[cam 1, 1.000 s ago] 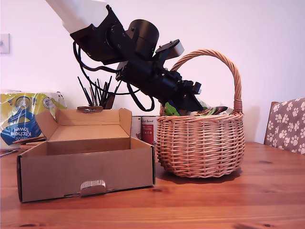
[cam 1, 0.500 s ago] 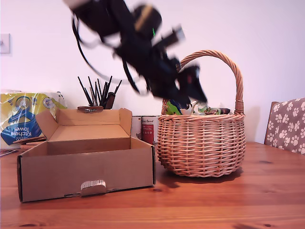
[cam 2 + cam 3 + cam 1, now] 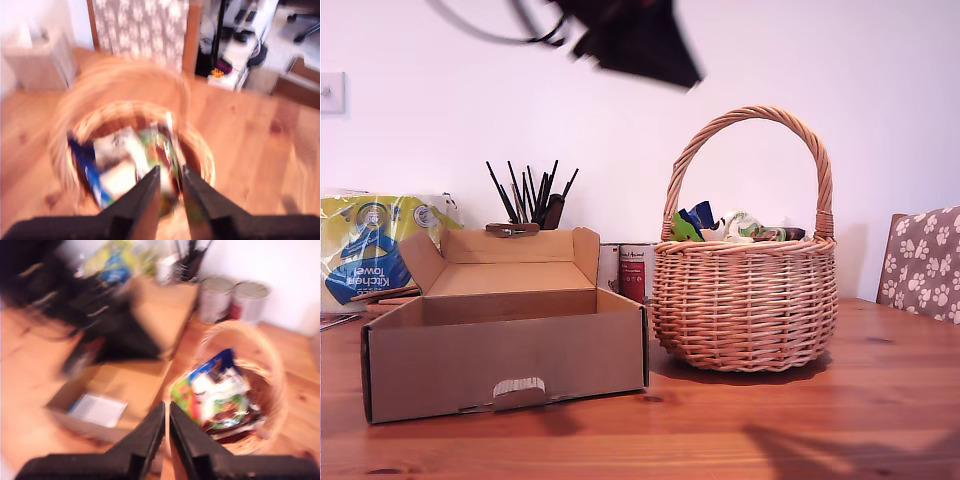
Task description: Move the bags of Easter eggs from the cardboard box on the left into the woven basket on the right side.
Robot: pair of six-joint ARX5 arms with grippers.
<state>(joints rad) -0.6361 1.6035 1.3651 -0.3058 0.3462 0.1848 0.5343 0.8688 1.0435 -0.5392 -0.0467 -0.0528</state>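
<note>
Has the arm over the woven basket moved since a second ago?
Yes. Against the woven basket, which stays put, the arm has lifted from the rim to the exterior view's top edge and shifted toward that view's left.

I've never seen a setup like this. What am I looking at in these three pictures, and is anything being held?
Two robot arms work over a wooden table. One picture comes from a fixed camera beside the table; the other two come from cameras mounted on each arm's gripper, looking down. On the table stand a cardboard box and a woven basket with the bags of Easter eggs inside. My first gripper and my second gripper are both nearly closed and hold nothing. The dark blur at the top of the fixed view is an arm.
</note>
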